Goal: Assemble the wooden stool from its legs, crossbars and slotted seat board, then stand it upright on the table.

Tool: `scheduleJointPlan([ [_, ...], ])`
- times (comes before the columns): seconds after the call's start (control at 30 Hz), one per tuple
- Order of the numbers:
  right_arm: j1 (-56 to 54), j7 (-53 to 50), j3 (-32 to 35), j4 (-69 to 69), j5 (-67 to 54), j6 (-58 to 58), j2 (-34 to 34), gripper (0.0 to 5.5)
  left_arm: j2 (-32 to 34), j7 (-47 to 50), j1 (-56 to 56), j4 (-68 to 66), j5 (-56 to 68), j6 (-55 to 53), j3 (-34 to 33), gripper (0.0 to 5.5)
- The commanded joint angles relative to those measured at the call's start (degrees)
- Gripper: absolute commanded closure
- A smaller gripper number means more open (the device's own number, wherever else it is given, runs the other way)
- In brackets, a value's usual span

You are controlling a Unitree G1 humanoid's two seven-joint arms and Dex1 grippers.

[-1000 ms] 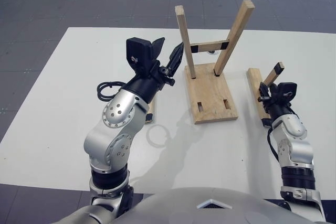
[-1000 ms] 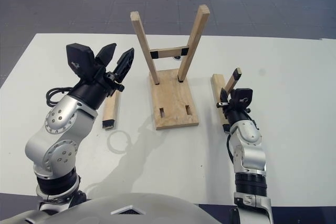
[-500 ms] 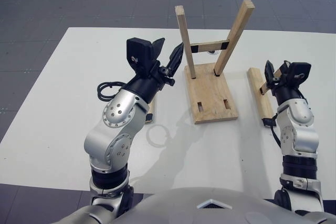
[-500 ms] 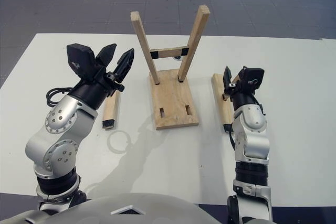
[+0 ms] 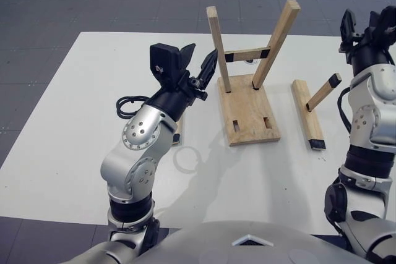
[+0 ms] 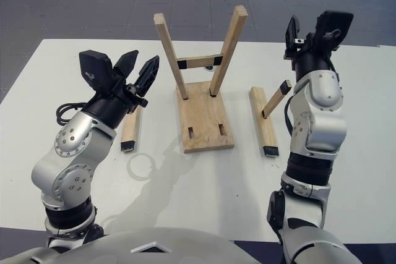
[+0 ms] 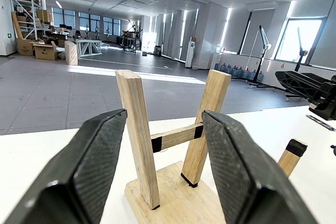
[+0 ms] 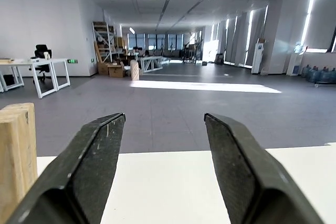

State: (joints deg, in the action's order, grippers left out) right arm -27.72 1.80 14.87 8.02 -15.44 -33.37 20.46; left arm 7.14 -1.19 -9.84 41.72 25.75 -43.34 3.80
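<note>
Center of the head-camera frame, a bit above the middle, I see the seat board [image 5: 250, 112] lying flat on the white table [image 5: 74, 109]. Two legs stand in its far slots, the left leg [image 5: 218, 47] and the right leg [image 5: 276, 41], splaying apart toward their tops. A crossbar [image 5: 247, 55] with black ends joins them partway up. Two near slots [image 5: 236, 125] in the board are open.

Right of the board, apart from it, a loose leg [image 5: 307, 115] lies flat with a black cap at its near end. A short crossbar piece [image 5: 323, 93] sticks up from it at a slant. Left of the board, another loose leg [image 6: 130, 129] lies flat, partly hidden behind my left arm.

Left gripper [image 5: 197, 66] hangs in the air left of the standing legs, jaws spread, holding nothing. Its wrist camera frames both standing legs between the two pads [image 7: 94, 177].

Right gripper [image 6: 307, 26] is raised at the upper right of the frame, above the loose leg, jaws spread and empty.

A black cable loop [image 5: 127, 104] hangs from the left arm.
</note>
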Motion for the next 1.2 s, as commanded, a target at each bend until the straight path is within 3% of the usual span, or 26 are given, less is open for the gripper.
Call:
scheduleJointPlan([
  [0.03, -2.4, 1.3, -1.1, -1.8, -0.2, -8.0, 2.0, 2.71, -0.2, 0.3, -0.9, -0.5, -1.1, 0.1, 0.3, 2.86],
  [0.23, -5.8, 1.2, 1.3, -2.7, -1.1, -14.9, 3.5, 2.71, -0.4, 0.0, -1.0, -0.8, -1.8, 0.2, 0.4, 2.86],
  [0.7, -4.0, 1.3, 0.8, 0.8, -0.9, -18.1, 1.2, 2.71, -0.6, -0.3, -1.1, -0.8, -2.1, -0.1, 0.5, 2.86],
  [1.03, -17.4, -1.2, 3.6, 2.7, -0.4, -16.9, 3.1, 2.90, -0.2, -0.5, -1.1, -0.4, -1.7, -0.7, 0.0, 2.86],
  [1.2, -8.5, 0.1, 1.2, -2.3, 1.6, -14.5, 1.8, 2.90, -0.3, -0.3, -0.9, -0.1, -1.8, -0.8, 0.1, 2.86],
])
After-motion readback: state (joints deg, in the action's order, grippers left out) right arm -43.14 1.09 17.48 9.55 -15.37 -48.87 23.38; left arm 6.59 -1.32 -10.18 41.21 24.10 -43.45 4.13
